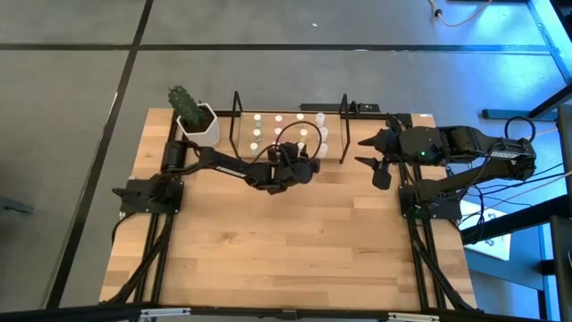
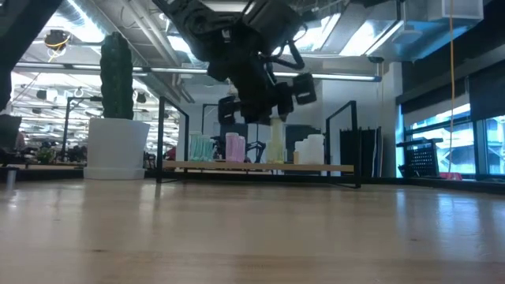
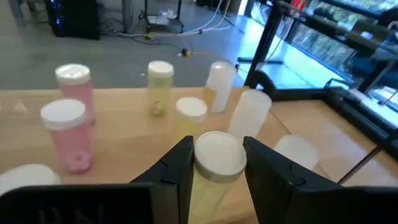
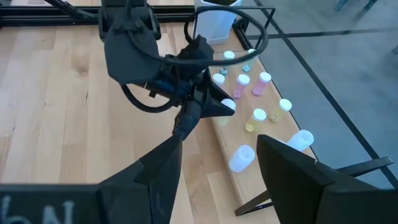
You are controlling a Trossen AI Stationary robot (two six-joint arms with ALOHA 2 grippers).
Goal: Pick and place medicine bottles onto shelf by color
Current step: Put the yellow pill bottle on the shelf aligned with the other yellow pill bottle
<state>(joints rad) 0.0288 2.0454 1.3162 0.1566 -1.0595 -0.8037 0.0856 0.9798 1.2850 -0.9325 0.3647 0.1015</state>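
Yellow bottle (image 3: pixel 214 168) is held between the jaws of the left gripper (image 3: pixel 216 163), raised just over the shelf (image 1: pixel 241 125) near its middle, in front of the yellow group. It is not yet set down.

Progress, as judged: late stage. No bottles are seen loose on the table (image 1: pixel 295 241); all visible ones already stand on the shelf's wooden floor, roughly grouped green, pink, yellow, white along its length. What seems left is placing the held bottle.

Count from the left wrist view, partly uncertain: two pink bottles (image 3: pixel 65 134), two yellow standing plus the held one, three or so white bottles (image 3: pixel 252 112); green ones only show in the other views, number unclear.

Right gripper (image 1: pixel 369 150) waits beside the shelf's end, jaws apart, nothing held.

One cactus pot (image 1: pixel 198 123) sits by the other end.
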